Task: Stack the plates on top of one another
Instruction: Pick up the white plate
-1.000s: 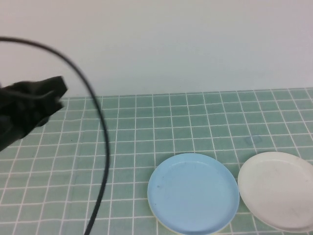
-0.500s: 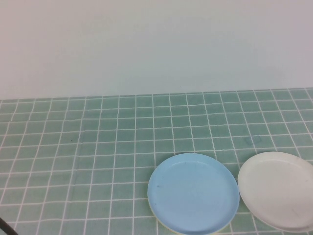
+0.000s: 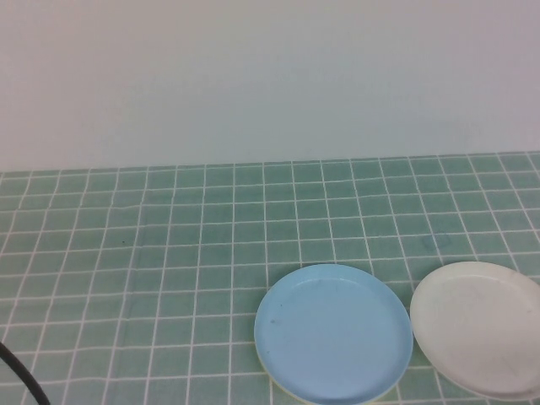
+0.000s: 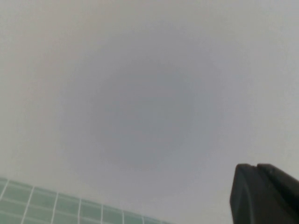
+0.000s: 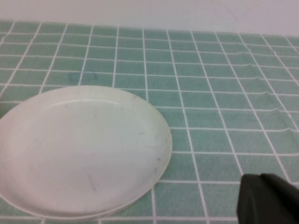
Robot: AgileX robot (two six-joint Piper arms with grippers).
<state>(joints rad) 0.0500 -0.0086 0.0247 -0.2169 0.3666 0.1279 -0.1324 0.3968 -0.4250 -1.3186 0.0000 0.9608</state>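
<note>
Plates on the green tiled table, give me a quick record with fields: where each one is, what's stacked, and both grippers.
light blue plate: near edge of the table, on top of a yellow plate
yellow plate: only a thin rim shows under the blue one
white plate: alone on the tiles, right of the blue plate, edges touching
stack so far: two plates; white not yet added
left gripper: shut, raised, facing the wall, holds nothing
right gripper: shut, low beside the white plate, holds nothing

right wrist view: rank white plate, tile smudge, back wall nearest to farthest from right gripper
1. white plate, just ahead of the right gripper
2. tile smudge, beyond the plate
3. back wall, farthest
The left gripper, shut, faces the wall.
</note>
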